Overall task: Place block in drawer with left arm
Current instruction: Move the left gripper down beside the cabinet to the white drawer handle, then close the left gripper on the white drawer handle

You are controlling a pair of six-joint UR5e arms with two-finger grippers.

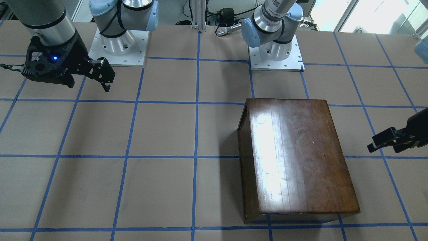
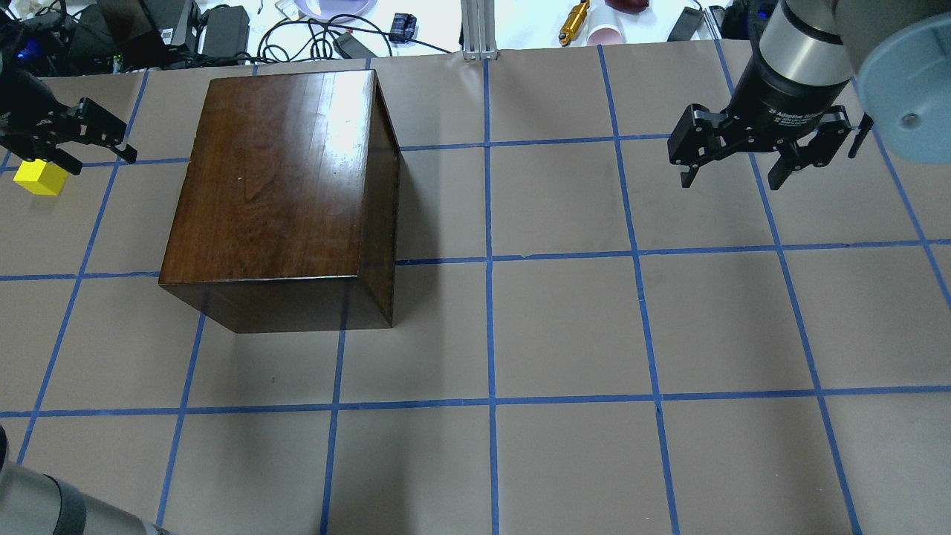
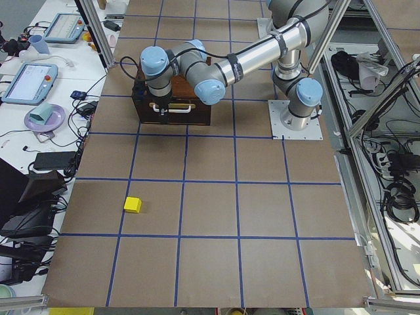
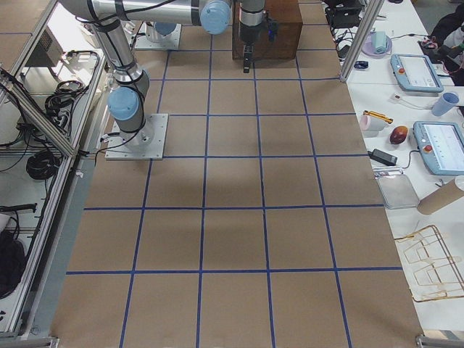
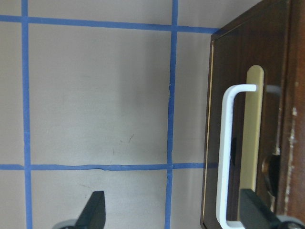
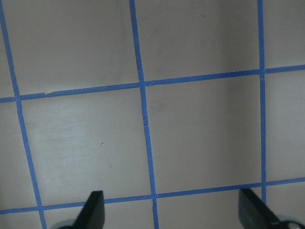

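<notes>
The yellow block [image 2: 41, 178] lies on the table at the far left, apart from the cabinet, and also shows in the exterior left view [image 3: 133, 205]. The dark brown wooden box [image 2: 282, 193] stands left of centre. Its drawer front [image 5: 248, 143] with a white handle [image 5: 223, 157] sits flush and closed. My left gripper [image 2: 74, 137] hovers open and empty between block and box, facing the drawer front. In the left wrist view, one fingertip [image 5: 255, 212] sits near the handle's lower end. My right gripper [image 2: 758, 152] is open and empty at the far right.
The table is brown paper with a blue tape grid. Both arm bases [image 1: 117, 43] [image 1: 276, 50] stand at the robot's edge. Cables, cups and tools [image 2: 312, 22] lie beyond the far table edge. Touch panels and a plate [image 3: 42, 118] sit on the side bench.
</notes>
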